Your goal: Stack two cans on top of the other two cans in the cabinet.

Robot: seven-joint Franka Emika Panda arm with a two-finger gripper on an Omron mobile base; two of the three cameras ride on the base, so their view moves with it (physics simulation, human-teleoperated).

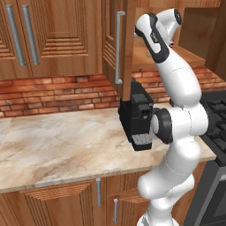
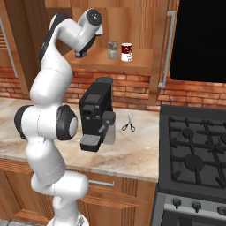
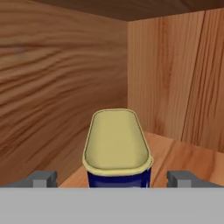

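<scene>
The cabinet (image 1: pixel 112 39) stands with its ridged door swung open, and my arm reaches onto its shelf (image 2: pixel 110 62). In the hand view the blue can with a yellow top (image 3: pixel 117 148) stands upright right in front of the hand, in the back left corner. My gripper (image 3: pixel 113 179) is open, with one fingertip (image 3: pixel 43 179) on each side of the can and a gap left on both sides. From the right base view the gripper (image 2: pixel 82 49) sits over the blue can (image 2: pixel 80 54). The pale green can (image 2: pixel 113 50) and the red-topped white can (image 2: pixel 126 52) stand side by side further right on the shelf.
A black coffee machine (image 2: pixel 95 117) stands on the marble counter (image 1: pixel 57 141) directly under the shelf. Scissors (image 2: pixel 128 124) lie beside it. A stove (image 2: pixel 194 150) is to the right, with a black panel (image 2: pixel 198 39) above it. A two-handled wall cabinet (image 1: pixel 20 35) hangs at left.
</scene>
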